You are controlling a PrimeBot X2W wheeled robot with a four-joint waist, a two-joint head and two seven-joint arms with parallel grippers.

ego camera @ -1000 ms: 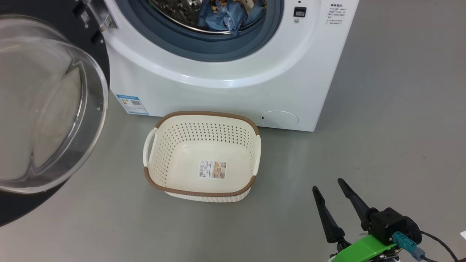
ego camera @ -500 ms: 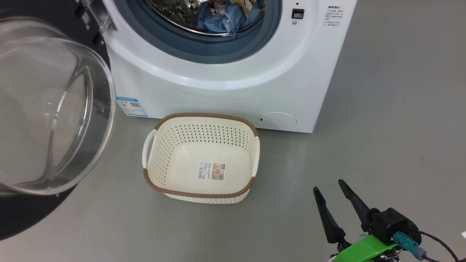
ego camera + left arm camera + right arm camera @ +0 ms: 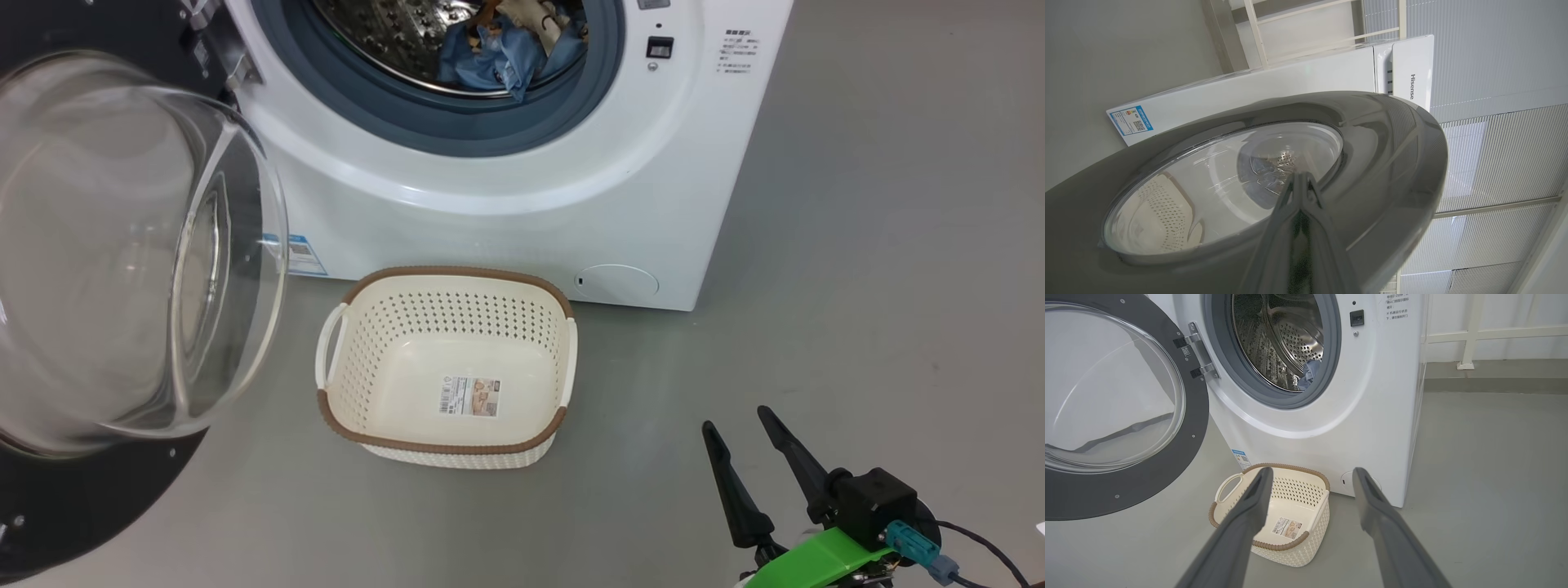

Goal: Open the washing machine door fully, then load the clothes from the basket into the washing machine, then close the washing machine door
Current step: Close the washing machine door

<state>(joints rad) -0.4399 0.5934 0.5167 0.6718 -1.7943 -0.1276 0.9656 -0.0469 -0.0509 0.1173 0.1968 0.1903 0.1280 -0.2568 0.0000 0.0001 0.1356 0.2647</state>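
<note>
Door: the washing machine door (image 3: pixel 139 261) stands swung open at the left, its glass bowl bulging rightward.
Left pincer: the left gripper (image 3: pixel 1297 176) has its fingers pressed together with nothing between them, tips at the door's outer face; whether they touch it cannot be told.
Machine: the washing machine (image 3: pixel 506 212) stands at the far centre.
Load: the clothes (image 3: pixel 498 57) lie inside the drum.
Basket: the basket (image 3: pixel 457 270) sits on the floor just before the machine, its bottom label showing.
Right pincer: the right gripper (image 3: pixel 735 419) is spread wide at the near right, gripping nothing, well apart from the basket.
</note>
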